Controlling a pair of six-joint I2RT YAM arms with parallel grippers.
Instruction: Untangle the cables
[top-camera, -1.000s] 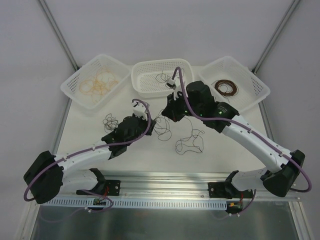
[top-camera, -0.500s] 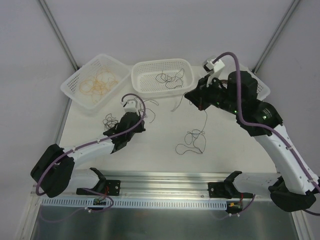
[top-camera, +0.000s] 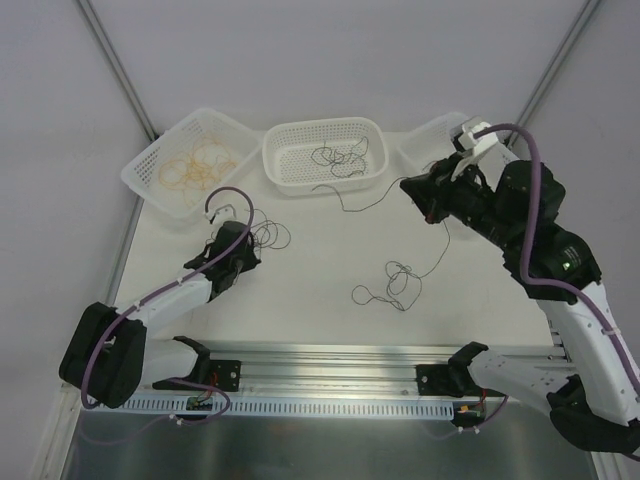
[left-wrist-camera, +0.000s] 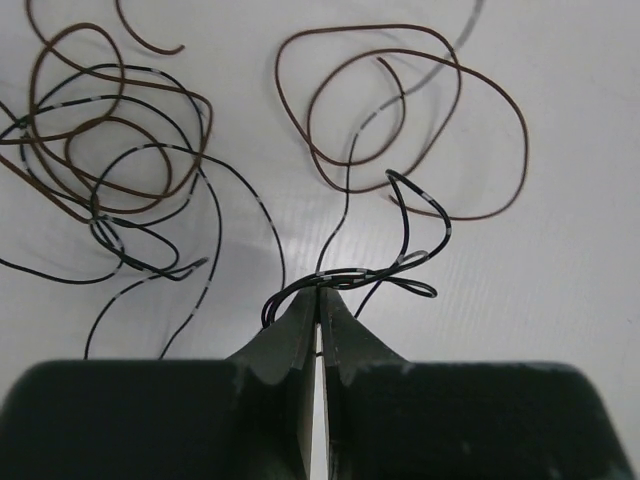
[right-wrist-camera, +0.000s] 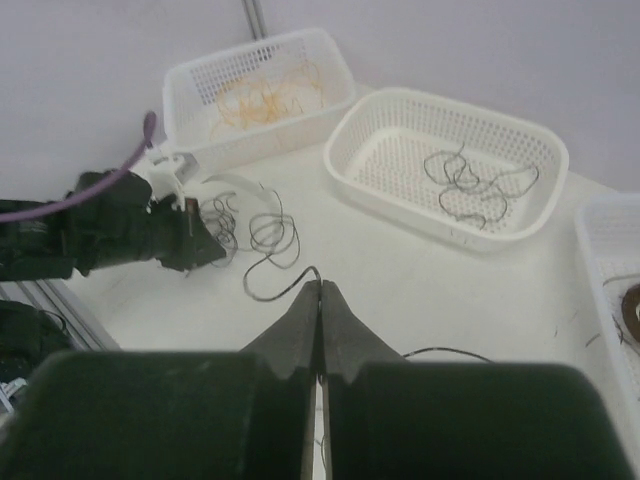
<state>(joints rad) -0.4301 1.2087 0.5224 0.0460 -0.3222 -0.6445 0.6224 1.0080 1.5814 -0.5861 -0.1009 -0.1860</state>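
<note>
The cables are hair-thin wires. A black and brown tangle (top-camera: 262, 235) lies by my left gripper (top-camera: 238, 248), which is shut on a black wire (left-wrist-camera: 345, 275); brown and black loops (left-wrist-camera: 110, 160) spread ahead of it. My right gripper (top-camera: 410, 188) is raised at the right and shut on a dark wire (right-wrist-camera: 275, 290). That wire trails left from the tips, and a strand drapes down to loose black loops (top-camera: 385, 288) on the table. In the right wrist view the left gripper (right-wrist-camera: 185, 240) sits beside the tangle (right-wrist-camera: 268, 228).
Three white baskets stand at the back. The left basket (top-camera: 150, 160) holds yellow-tan wires, the middle basket (top-camera: 285, 150) holds black wires. The right basket (top-camera: 435, 130) is mostly hidden behind my right arm. A metal rail (top-camera: 330, 365) runs along the near edge.
My right gripper has swung from the table's middle up and right with its wire, drawing it out. My left gripper has moved left with the tangle.
</note>
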